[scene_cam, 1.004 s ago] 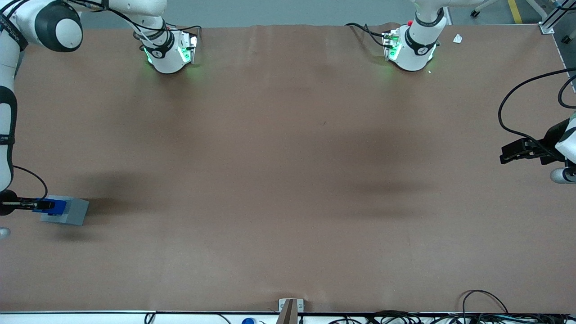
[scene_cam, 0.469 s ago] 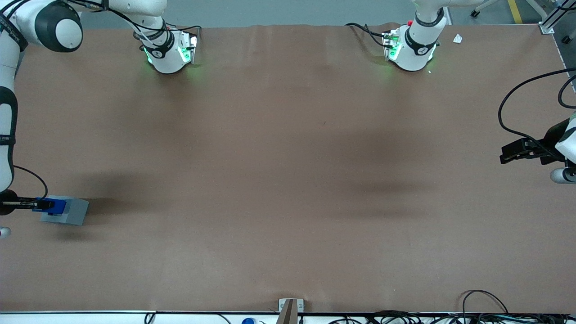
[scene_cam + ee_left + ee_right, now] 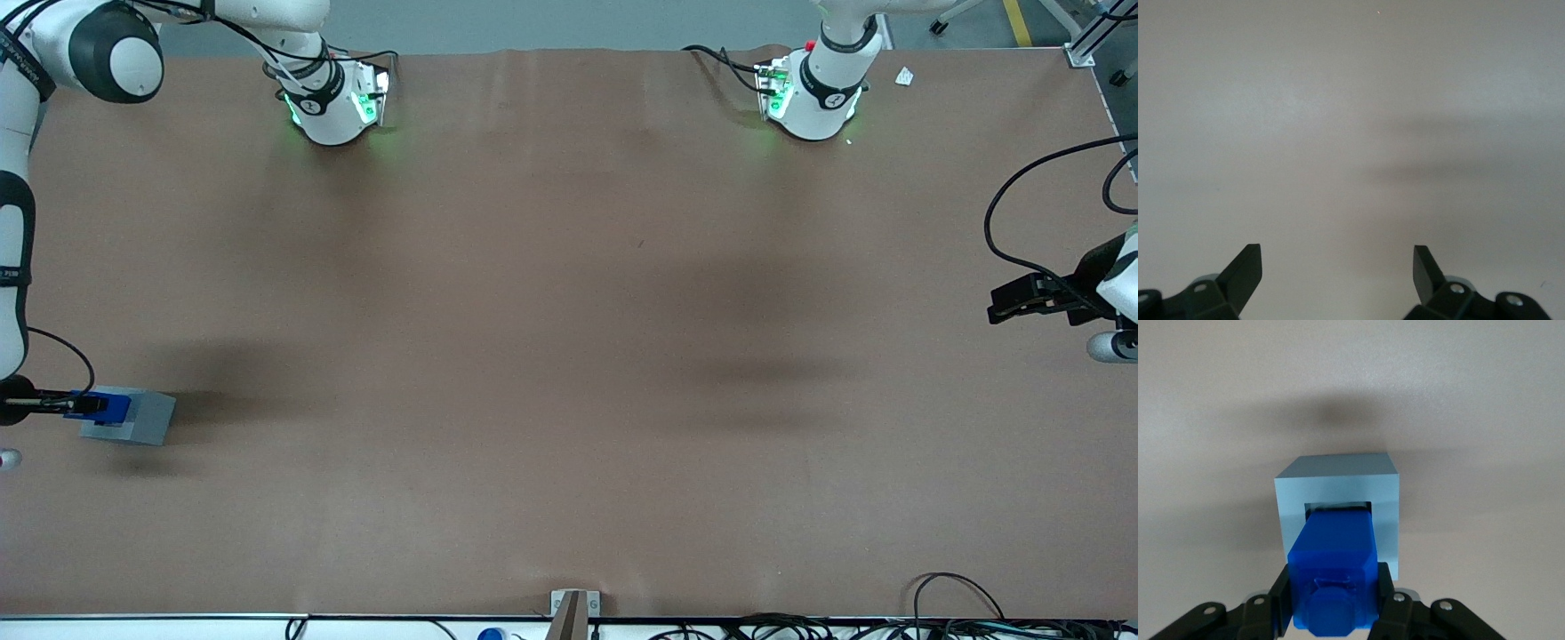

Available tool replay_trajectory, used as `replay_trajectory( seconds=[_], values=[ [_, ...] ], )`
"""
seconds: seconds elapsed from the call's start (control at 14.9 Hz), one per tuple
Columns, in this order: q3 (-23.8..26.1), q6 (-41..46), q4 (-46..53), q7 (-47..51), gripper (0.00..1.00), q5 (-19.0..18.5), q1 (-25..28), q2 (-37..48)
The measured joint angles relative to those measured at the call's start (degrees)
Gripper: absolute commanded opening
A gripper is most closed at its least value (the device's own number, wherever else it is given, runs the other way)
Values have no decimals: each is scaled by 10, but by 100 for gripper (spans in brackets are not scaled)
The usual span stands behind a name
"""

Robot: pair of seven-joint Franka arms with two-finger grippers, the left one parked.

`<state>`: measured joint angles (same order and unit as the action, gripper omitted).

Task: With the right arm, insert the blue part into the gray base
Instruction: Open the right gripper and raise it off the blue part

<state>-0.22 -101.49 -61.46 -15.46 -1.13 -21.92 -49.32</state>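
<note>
The gray base (image 3: 140, 419) (image 3: 1336, 485) hangs above the brown table at the working arm's end, fairly near the front camera. The blue part (image 3: 108, 409) (image 3: 1335, 553) is held over it, its lower end reaching into the base's square recess. My right gripper (image 3: 89, 406) (image 3: 1333, 600) is shut on the blue part, one black finger (image 3: 1281, 597) pressing on each side of it. The white right arm (image 3: 13, 222) rises from the gripper along the table's end.
Both arm pedestals (image 3: 333, 98) (image 3: 813, 93) glow green at the table's edge farthest from the front camera. A small metal bracket (image 3: 573, 606) sits at the nearest edge, with cables (image 3: 960, 613) along that edge toward the parked arm's end.
</note>
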Motion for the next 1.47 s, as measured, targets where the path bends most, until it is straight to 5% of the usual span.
replay_trajectory(
  seconds=[0.87,1.07,1.14,1.27,1.47],
  values=[
    [1,-23,-6,11,2,0,1,-6],
    [1,-23,-6,34,35,1,2,-6],
    [1,-23,-6,41,70,1,2,-6],
    [2,-23,-7,47,100,1,2,-6],
    [2,-23,-13,44,100,0,2,-6]
  ],
)
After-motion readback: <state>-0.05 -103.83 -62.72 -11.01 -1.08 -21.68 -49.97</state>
